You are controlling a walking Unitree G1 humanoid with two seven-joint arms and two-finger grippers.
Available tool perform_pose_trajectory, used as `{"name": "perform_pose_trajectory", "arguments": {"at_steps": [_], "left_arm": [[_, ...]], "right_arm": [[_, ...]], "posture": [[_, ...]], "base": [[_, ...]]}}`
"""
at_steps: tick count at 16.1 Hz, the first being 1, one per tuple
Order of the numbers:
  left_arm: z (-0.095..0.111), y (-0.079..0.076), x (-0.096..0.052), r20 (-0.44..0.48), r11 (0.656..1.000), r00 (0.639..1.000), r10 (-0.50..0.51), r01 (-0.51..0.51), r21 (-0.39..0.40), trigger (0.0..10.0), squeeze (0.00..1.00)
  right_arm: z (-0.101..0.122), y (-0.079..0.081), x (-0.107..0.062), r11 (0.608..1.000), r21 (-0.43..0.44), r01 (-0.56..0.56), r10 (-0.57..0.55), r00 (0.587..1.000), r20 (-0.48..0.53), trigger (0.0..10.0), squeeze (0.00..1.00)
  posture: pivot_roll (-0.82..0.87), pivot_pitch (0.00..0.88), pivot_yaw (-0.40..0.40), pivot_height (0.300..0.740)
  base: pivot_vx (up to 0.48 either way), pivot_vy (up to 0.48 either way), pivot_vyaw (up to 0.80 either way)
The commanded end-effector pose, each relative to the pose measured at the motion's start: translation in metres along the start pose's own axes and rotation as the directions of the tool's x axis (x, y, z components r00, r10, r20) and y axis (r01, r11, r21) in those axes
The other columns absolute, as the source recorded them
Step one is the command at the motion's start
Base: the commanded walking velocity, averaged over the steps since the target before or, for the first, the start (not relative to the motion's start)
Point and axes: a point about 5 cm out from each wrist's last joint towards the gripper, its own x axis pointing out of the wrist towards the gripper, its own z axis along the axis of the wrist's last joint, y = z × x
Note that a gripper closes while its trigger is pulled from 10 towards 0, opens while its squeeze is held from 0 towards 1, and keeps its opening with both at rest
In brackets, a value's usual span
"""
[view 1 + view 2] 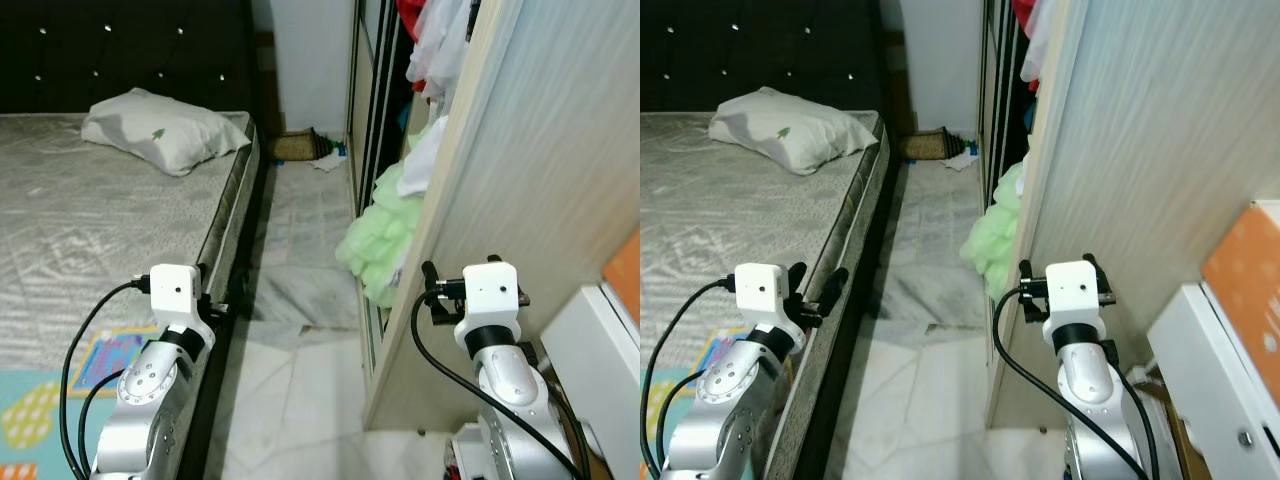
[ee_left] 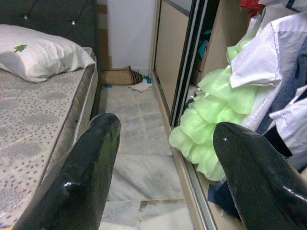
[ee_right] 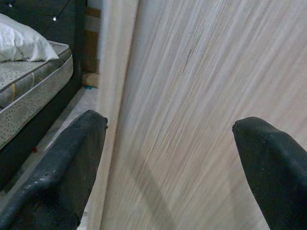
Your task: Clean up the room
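Observation:
A light green frilly garment (image 1: 375, 240) spills out of the open wardrobe, with white clothes (image 1: 425, 160) hanging above it. At the far end of the aisle lie a brown mat (image 1: 290, 148) and a white rag (image 1: 325, 162). My left gripper (image 2: 168, 177) is open and empty, held low beside the bed edge and pointing down the aisle toward the green garment (image 2: 211, 129). My right gripper (image 3: 172, 167) is open and empty, close up against the pale wood wardrobe panel (image 3: 201, 96).
The bed (image 1: 90, 230) with a white pillow (image 1: 160, 130) runs along my left. The wardrobe panel (image 1: 530, 200) stands on my right, leaving a narrow marble aisle (image 1: 300, 290) between. A white box (image 1: 590, 350) sits at the lower right, and a colourful mat (image 1: 40, 400) at the lower left.

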Motion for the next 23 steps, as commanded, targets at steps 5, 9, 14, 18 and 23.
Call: {"name": "perform_pose_trajectory", "arguments": {"at_steps": [5, 9, 14, 18, 23], "left_arm": [[-0.0001, 0.0017, 0.0015, -0.008, 1.000, 1.000, -0.003, 0.003, 0.004, 10.0, 0.00], [-0.0006, 0.0022, 0.0022, -0.011, 1.000, 1.000, -0.002, 0.002, 0.005, 10.0, 0.00], [-0.0006, 0.0023, 0.0025, -0.007, 1.000, 1.000, -0.004, 0.004, -0.008, 10.0, 0.00], [-0.0009, 0.0024, 0.0025, -0.010, 1.000, 1.000, -0.006, 0.006, -0.008, 10.0, 0.00], [-0.0012, 0.0024, 0.0030, -0.012, 1.000, 1.000, -0.007, 0.007, -0.008, 10.0, 0.00]], "right_arm": [[-0.0012, 0.0002, 0.0009, 1.000, -0.001, 0.000, 0.000, 1.000, -0.009, 10.0, 0.00], [-0.0016, 0.0007, 0.0015, 1.000, 0.001, 0.000, 0.000, 1.000, -0.010, 10.0, 0.00], [-0.0013, 0.0007, 0.0015, 1.000, 0.003, 0.001, -0.001, 1.000, -0.008, 10.0, 0.00], [0.0003, 0.0027, 0.0013, 1.000, -0.023, -0.013, 0.013, 1.000, 0.003, 10.0, 0.00], [-0.0001, 0.0038, 0.0015, 1.000, -0.023, -0.019, 0.019, 1.000, 0.001, 10.0, 0.00]], "posture": [[-0.18, 0.000, 0.017, 0.740], [-0.18, 0.000, 0.019, 0.740], [-0.18, 0.000, 0.021, 0.740], [-0.18, 0.000, 0.021, 0.740], [-0.18, 0.000, 0.020, 0.740]], "base": [[-0.181, 0.000, 0.00], [0.000, 0.000, 0.00], [0.000, 0.000, 0.00], [0.000, 0.000, 0.20], [0.000, 0.000, 0.80]]}}
